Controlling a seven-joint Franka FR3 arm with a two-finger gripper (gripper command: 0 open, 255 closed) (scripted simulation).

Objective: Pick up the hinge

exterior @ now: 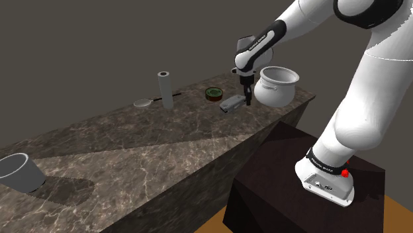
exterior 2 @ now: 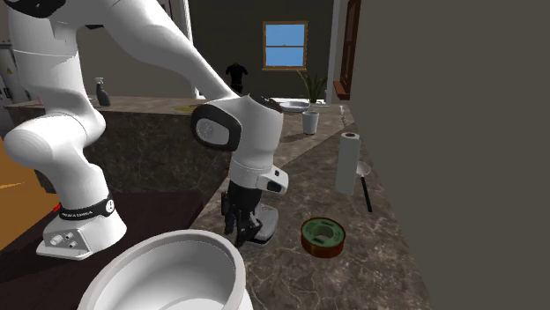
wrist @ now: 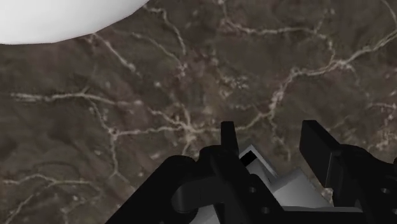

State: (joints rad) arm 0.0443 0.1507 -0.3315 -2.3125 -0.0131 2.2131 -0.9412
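Observation:
The hinge (exterior: 231, 102) is a small flat grey metal piece lying on the dark marble counter (exterior: 159, 145), between a green tin and a white pot. My black gripper (exterior: 248, 99) stands upright over the end of the hinge nearest the pot, down at counter level. In the wrist view the two fingers (wrist: 318, 149) stand open over the grey hinge (wrist: 267, 167). The second exterior view has the gripper (exterior 2: 239, 227) low on the counter with the hinge (exterior 2: 265, 220) just behind it.
A white pot (exterior: 276, 85) stands close beside the gripper near the counter's end. Past the hinge sits a round green tin (exterior: 213, 94). Further along are a paper roll (exterior: 165, 90), a spoon (exterior: 143, 102) and a grey cup (exterior: 20, 172).

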